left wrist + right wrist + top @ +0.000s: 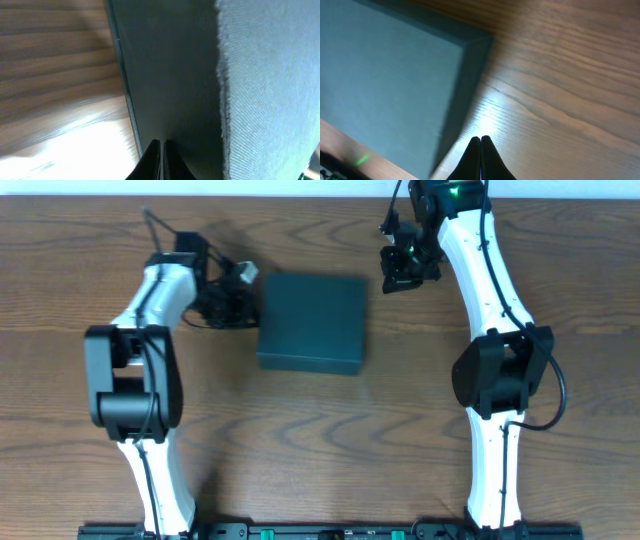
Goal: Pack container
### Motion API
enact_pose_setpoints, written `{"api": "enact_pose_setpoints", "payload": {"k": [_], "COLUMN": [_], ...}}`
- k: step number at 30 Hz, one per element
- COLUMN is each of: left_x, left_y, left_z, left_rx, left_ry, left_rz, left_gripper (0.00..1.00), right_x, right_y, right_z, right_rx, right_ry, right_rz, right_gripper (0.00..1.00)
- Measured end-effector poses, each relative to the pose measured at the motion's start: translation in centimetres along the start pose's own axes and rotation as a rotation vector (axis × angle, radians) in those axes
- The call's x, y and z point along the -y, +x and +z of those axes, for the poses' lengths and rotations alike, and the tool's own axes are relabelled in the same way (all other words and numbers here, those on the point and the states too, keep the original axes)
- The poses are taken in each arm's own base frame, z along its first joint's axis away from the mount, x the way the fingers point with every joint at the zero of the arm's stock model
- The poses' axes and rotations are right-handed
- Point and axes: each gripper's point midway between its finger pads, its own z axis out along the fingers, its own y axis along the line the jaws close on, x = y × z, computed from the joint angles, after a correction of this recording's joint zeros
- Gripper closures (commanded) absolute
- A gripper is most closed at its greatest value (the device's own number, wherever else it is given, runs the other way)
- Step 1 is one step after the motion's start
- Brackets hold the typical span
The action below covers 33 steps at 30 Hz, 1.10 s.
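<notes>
The dark green container [312, 320] sits with its lid down at the middle of the wooden table. My left gripper [243, 302] is shut and empty, its tips right at the box's left side wall, which fills the left wrist view [170, 75]. My right gripper [405, 268] is shut and empty, just off the box's far right corner. In the right wrist view the box [385, 75] lies to the left of my shut fingers [480, 139], which hang over bare wood.
Bare wooden tabletop [400, 440] surrounds the box on all sides. The arm bases stand at the front edge [330, 530].
</notes>
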Motion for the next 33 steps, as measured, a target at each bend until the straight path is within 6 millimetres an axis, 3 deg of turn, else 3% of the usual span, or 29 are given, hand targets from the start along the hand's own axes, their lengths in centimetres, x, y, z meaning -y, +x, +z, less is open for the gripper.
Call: {"api": "enact_pose_setpoints", "payload": {"k": [4,7,18,21,23,28,31,33], "left_x": [2.9,3.9,3.6,5.3,7.3,13.9,17.4,18.8], "left_y": [0.4,0.8,2.3,3.1,3.3,4.3,8.0,11.4], "left_z": [2.1,2.8,1.8,-1.1,-4.4,-14.7,-20.1,-22.1], "left_rx": [-0.045,-0.064,-0.113,-0.107,-0.061,0.201,0.366,0.429], "left_ry": [0.015,0.019,-0.033,-0.068,-0.097,-0.182,-0.22,-0.234], "left_rz": [0.044,0.038,-0.075,-0.067,-0.032,0.142,0.24,0.277], "left_gripper": [0.94,0.94,0.94,0.94,0.94,0.94,0.94,0.94], "right_x": [1.5,2.5,5.2,5.1,4.5,1.4,-2.3,-4.8], "right_y": [0.6,1.1,1.4,1.6,1.9,2.7,5.2,7.3], "right_z": [-0.3,-0.6,-0.4,-0.8,-1.9,-9.0,-15.0,-17.8], "right_rx": [-0.022,-0.039,-0.048,-0.044,-0.03,0.124,0.239,0.292], "right_ry": [0.036,0.052,0.156,0.152,0.152,0.15,0.144,0.134], "right_rz": [0.042,0.066,0.118,0.121,0.114,0.061,-0.002,-0.054], "right_gripper": [0.98,0.99,0.98,0.98,0.99,0.98,0.98,0.98]}}
